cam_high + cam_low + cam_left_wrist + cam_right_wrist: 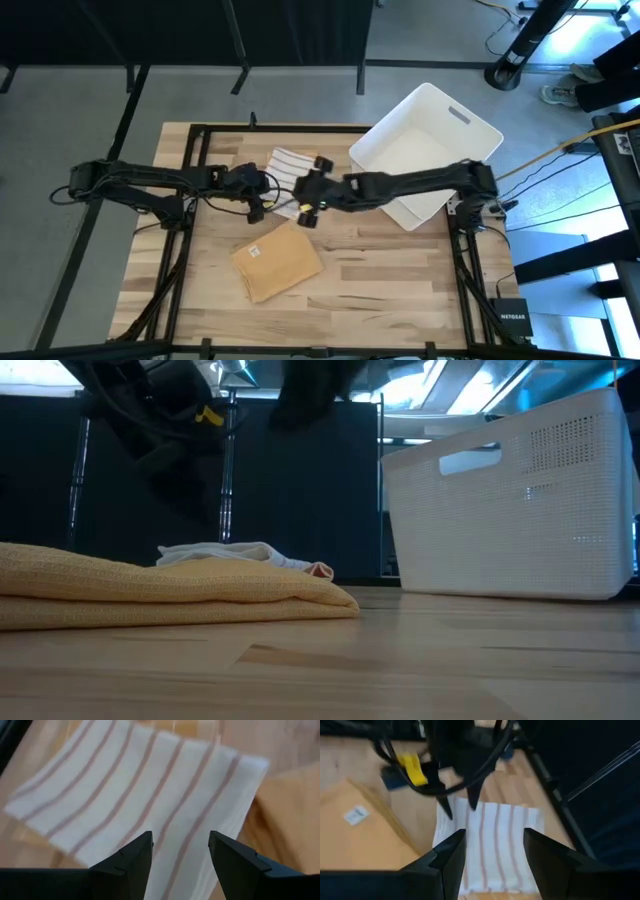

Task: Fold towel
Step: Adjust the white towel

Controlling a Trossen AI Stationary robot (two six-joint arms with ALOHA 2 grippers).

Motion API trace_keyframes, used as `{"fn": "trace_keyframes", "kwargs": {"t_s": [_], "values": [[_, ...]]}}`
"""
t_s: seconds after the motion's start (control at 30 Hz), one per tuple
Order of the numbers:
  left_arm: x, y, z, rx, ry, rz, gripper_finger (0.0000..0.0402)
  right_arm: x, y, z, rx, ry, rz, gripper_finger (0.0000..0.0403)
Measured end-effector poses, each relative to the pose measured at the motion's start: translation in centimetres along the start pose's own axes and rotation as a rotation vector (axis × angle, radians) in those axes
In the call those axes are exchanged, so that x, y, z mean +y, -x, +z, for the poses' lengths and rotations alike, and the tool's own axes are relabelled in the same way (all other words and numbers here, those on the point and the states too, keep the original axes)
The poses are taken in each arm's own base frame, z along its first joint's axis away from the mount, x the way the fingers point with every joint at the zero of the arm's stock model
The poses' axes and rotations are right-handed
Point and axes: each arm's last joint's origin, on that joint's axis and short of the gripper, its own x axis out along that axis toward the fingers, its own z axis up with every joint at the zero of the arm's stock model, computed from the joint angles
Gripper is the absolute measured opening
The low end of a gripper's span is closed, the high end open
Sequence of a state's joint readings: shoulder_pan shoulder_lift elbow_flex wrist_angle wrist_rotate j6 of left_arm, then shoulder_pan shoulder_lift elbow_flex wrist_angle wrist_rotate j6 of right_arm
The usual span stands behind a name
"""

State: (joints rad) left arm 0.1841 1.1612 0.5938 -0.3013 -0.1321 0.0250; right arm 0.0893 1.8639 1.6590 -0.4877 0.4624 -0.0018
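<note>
A white towel with thin brown stripes [288, 165] lies folded flat on the wooden table, toward its far side. It also shows in the left wrist view [140, 795], the right wrist view [495, 845] and the low view [235, 553]. A folded yellow towel [277, 262] lies nearer, flat on the table [150, 590]. My left gripper [262, 198] hovers open above the striped towel's near-left part [180, 840]. My right gripper [306, 196] hovers open over its near-right part [495, 835]. The two grippers face each other, and the left gripper's fingers [460, 802] show in the right wrist view.
A white perforated basket [430, 92] stands on the table's far right, its wall [520, 510] filling the right of the low view. Bare wood lies between the yellow towel and the basket and along the near edge. A black frame runs around the table.
</note>
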Motion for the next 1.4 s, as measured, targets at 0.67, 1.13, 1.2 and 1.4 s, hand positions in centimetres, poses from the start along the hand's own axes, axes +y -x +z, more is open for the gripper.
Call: {"fn": "trace_keyframes", "kwargs": {"t_s": [0.67,1.13,1.2,1.4], "values": [[3.1,2.4,-1.7,0.097,0.247,0.308,0.0186,1.4,-14.1,-10.0,0.338,0.115,0.215,0.0200],[3.5,2.8,0.7,-0.083,0.233,0.108,0.0186,2.9,-8.5,-8.6,0.420,0.326,0.367,0.0200],[4.5,2.7,1.4,-0.150,0.243,0.098,0.0186,1.9,-7.1,-7.6,0.414,0.290,0.359,0.0200],[7.9,0.0,2.6,-0.164,0.230,0.062,0.0186,-1.2,-5.2,-6.3,0.412,0.146,0.391,0.0200]]}}
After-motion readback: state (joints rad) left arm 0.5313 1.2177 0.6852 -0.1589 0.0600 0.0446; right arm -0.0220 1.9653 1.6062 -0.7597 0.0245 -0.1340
